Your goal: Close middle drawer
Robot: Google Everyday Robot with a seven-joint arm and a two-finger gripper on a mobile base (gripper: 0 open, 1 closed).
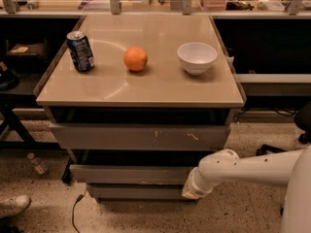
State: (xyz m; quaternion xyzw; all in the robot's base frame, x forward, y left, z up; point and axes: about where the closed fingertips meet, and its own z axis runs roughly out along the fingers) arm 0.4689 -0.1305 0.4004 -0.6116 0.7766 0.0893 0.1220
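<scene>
The middle drawer (131, 174) is a wide, plain grey front below the taller scratched drawer front (141, 137). It stands a little out from the cabinet, with a dark gap above it. The narrower lowest drawer front (136, 192) sits under it. My gripper (192, 191), on the end of the white arm (243, 169), is low at the right end of the middle drawer front, against or just in front of the cabinet's lower right corner.
On the beige tabletop (146, 89) stand a blue soda can (80, 51), an orange (135, 58) and a white bowl (197, 57). A plastic bottle (36, 163) and a shoe (13, 205) lie on the floor at the left. A chair base (286, 144) is at the right.
</scene>
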